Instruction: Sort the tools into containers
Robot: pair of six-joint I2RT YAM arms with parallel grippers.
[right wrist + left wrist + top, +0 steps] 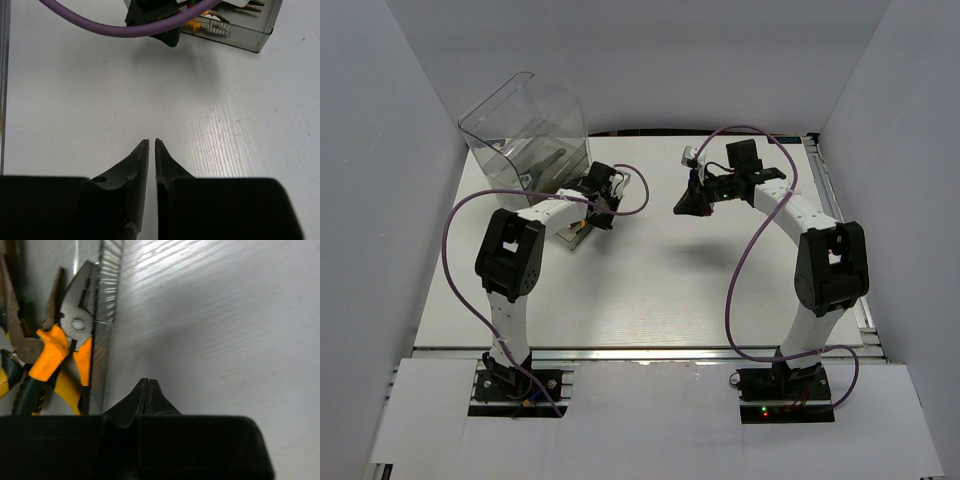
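Orange-handled pliers lie inside a clear drawer, with a second pair beside them at the left. The drawer's wall runs just left of my left gripper, which is shut and empty over the bare table. From above, that gripper hangs at the drawer, in front of the clear container, and a grey tool lies inside the container. My right gripper hovers mid-table, its fingers a thin slit apart with nothing between them. The same drawer shows far ahead of it.
White walls enclose the table on the left, back and right. A purple cable and the left arm's wrist cross the top of the right wrist view. A rail runs along the table's right edge.
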